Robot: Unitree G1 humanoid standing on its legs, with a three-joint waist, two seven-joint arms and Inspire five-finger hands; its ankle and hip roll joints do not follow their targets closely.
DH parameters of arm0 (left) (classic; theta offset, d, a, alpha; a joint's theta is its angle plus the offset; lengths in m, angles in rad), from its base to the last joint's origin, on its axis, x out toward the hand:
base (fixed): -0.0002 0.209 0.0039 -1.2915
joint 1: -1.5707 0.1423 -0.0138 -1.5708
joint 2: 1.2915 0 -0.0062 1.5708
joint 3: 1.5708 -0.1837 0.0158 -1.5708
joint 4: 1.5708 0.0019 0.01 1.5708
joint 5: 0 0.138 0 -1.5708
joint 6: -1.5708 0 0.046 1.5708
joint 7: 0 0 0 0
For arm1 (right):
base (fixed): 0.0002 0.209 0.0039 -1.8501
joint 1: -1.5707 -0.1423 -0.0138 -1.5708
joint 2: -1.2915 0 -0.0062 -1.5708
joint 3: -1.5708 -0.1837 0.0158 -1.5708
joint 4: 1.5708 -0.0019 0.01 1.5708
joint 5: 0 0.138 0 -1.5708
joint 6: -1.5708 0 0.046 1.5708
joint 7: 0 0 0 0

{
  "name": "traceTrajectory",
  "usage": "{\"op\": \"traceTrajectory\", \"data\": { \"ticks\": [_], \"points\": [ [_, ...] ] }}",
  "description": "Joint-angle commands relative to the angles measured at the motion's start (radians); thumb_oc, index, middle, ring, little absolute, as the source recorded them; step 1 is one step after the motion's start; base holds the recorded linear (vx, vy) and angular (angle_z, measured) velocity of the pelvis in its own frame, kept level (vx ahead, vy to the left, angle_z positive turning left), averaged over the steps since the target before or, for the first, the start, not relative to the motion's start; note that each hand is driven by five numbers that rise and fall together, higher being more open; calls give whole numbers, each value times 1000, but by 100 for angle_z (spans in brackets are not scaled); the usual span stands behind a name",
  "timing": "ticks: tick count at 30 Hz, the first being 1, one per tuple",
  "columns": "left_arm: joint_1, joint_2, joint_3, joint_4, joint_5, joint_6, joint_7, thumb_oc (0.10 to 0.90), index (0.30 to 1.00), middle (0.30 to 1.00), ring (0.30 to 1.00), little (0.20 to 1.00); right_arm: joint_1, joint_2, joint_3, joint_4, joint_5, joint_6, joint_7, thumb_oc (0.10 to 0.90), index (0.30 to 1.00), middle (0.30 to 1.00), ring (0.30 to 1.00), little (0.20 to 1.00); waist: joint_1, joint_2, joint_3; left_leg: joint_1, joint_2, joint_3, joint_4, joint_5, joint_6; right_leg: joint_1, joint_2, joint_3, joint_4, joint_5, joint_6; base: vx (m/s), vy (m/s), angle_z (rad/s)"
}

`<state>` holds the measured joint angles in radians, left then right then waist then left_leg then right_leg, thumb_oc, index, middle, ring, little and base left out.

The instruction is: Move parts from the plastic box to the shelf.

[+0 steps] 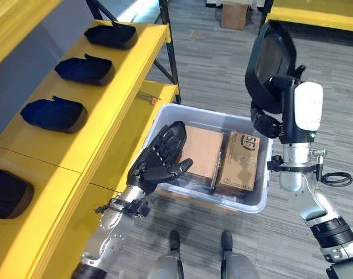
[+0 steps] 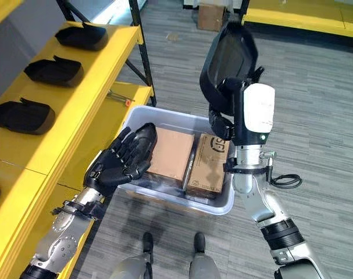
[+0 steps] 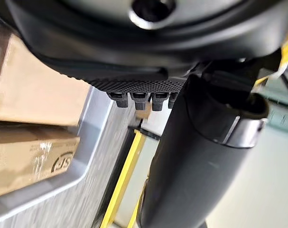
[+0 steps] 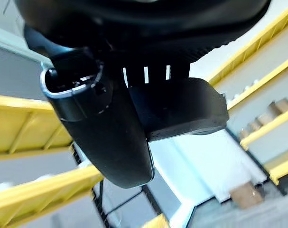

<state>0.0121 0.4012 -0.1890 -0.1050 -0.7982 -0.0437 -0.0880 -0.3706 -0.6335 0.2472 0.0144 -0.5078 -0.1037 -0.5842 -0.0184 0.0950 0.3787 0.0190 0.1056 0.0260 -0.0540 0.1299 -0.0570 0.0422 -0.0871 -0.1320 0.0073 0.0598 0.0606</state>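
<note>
the right hand [image 1: 268, 119] was up in the air above the far right side of the plastic box [image 1: 253, 204], with its fingers curled round a big black part [image 1: 269, 61] that stood up tall. the left hand [image 1: 161, 157] was over the near left edge of the box, its fingers straight and loose and holding nothing, and two brown cardboard boxes [image 1: 223, 157] sat side by side inside the box. four more black parts [image 1: 54, 114] lay in a row on the yellow shelf [image 1: 100, 133] on the left, well apart from the hands.
</note>
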Motion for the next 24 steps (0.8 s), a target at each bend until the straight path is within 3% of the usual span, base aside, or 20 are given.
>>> {"op": "traceTrajectory", "data": {
  "ticks": [1,2,4,8,10,12,16,19,24],
  "points": [
    [38,17,32,-52,22,-96,-32,900,1000,1000,1000,1000,-54,-42,7,-139,-39,-132,12,400,300,300,300,300,41,-17,-120,-50,104,-8,-23,40,-48,-30,14,-17,261,-250,-98,-181,-49,37],
    [53,18,45,-42,8,-102,-83,900,1000,1000,1000,1000,-26,-49,-9,-181,-29,-128,42,400,300,300,300,300,29,-19,-110,-68,147,65,-28,66,-57,-31,6,-56,283,-261,-100,-214,-48,55],
    [54,22,51,-33,7,-105,-139,900,1000,1000,1000,1000,12,-60,-34,-217,-24,-139,58,400,300,300,300,300,7,-32,-106,-63,175,142,-25,69,-64,-25,-10,-95,290,-264,-93,-239,19,88],
    [59,33,57,-37,-23,-142,-136,900,1000,1000,1000,1000,38,-96,-28,-246,33,-187,80,400,300,300,300,300,-12,-65,-118,-11,194,175,62,24,-55,-34,-51,-112,271,-225,-77,-199,162,96],
    [41,12,57,-40,-23,-157,-116,900,1000,1000,1000,1000,27,-84,0,-249,62,-191,96,400,300,300,300,300,-23,-79,-131,13,213,189,188,37,-67,-34,-75,-126,226,-181,-74,-201,280,60],
    [25,7,53,-37,3,-166,-121,900,1000,1000,1000,1000,16,-77,27,-229,46,-219,71,400,300,300,300,300,-28,-79,-138,39,206,195,222,20,-67,-36,-78,-133,204,-160,-72,-131,258,45],
    [-4,32,40,-36,26,-147,-132,900,1000,1000,1000,1000,27,-60,48,-231,31,-222,30,400,300,300,300,300,-36,-56,-153,104,160,258,72,-60,-43,-29,-108,-159,199,-150,-33,-4,391,56],
    [-2,46,36,-49,35,-139,-134,900,1000,1000,1000,1000,43,-46,47,-251,27,-228,32,400,300,300,300,300,-28,-52,-171,124,132,268,6,-66,-39,8,-117,-179,141,-121,-7,35,269,73],
    [35,71,85,-91,47,-152,-96,900,1000,1000,1000,1000,49,-24,59,-311,-41,-268,58,400,300,300,300,300,20,-59,-197,137,65,261,-17,-105,-15,57,-138,-218,22,-47,47,3,276,40]
  ]
}}
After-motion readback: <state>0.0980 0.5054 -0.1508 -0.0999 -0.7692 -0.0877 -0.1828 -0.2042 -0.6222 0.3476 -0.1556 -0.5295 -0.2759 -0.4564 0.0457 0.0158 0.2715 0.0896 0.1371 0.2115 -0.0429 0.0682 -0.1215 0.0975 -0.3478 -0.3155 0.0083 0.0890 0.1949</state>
